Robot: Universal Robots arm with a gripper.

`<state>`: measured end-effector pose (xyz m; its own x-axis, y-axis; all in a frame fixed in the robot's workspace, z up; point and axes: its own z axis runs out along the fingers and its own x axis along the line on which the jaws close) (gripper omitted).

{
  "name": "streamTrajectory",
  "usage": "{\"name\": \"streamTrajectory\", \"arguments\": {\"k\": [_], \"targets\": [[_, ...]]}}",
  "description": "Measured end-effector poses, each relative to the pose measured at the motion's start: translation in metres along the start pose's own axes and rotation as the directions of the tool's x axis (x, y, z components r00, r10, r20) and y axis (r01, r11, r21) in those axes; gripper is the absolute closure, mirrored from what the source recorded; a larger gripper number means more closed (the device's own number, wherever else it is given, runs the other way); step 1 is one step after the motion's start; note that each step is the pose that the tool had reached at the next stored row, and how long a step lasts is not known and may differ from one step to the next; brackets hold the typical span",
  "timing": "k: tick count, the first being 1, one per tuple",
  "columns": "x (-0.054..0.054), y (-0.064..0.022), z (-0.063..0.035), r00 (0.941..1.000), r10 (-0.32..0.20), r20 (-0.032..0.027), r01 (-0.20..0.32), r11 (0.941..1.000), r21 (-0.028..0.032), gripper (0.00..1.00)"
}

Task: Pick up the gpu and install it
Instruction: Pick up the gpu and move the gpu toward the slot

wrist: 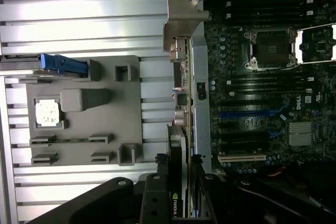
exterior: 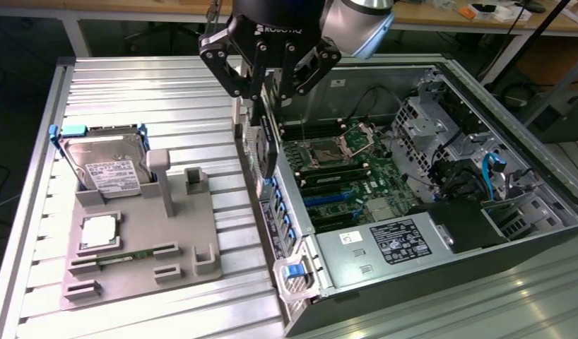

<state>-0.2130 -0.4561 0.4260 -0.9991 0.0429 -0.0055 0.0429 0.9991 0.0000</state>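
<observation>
Currently your end effector (exterior: 268,90) is clamped on the gpu (exterior: 266,148). The card hangs edge-on straight below the fingers, and its long axis looks near vertical. It sits above the case wall (exterior: 281,244), not yet seated. The blue slots (exterior: 328,199) on the motherboard (exterior: 360,176) lie lower, towards the exterior view's right.
</observation>
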Motion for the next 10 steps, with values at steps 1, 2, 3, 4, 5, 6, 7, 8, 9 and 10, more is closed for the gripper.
{"name": "streamTrajectory", "arguments": {"k": [1, 2, 3, 4, 5, 6, 7, 8, 9, 10], "targets": [[0.0000, 0.0000, 0.0000, 1.0000, 0.000, 0.0000, 0.000, 1.0000, 0.0001, 0.73], [0.0000, 0.0000, 0.0000, 1.0000, 0.000, 0.0000, 0.000, 1.0000, 0.0000, 0.73], [-0.0001, 0.0000, 0.0000, 1.0000, 0.000, 0.0000, 0.000, 1.0000, 0.0001, 0.73], [-0.0010, 0.0002, 0.0000, 1.0000, 0.000, -0.0001, 0.000, 1.0000, 0.0001, 0.73], [-0.0021, 0.0003, 0.0000, 1.0000, 0.000, 0.0000, 0.000, 1.0000, 0.0000, 0.73], [-0.0032, 0.0003, 0.0000, 1.0000, 0.000, 0.0000, 0.000, 1.0000, 0.0000, 0.73], [-0.0043, 0.0004, 0.0000, 1.0000, 0.000, 0.0000, 0.000, 1.0000, 0.0000, 0.73], [-0.0053, 0.0004, 0.0000, 1.0000, 0.000, 0.0000, 0.000, 1.0000, 0.0000, 0.73], [-0.0068, 0.0005, 0.0000, 1.0000, 0.000, 0.0000, 0.000, 1.0000, 0.0001, 0.73], [-0.0083, 0.0005, 0.0000, 1.0000, 0.000, 0.0000, 0.000, 1.0000, 0.0000, 0.73]]}}
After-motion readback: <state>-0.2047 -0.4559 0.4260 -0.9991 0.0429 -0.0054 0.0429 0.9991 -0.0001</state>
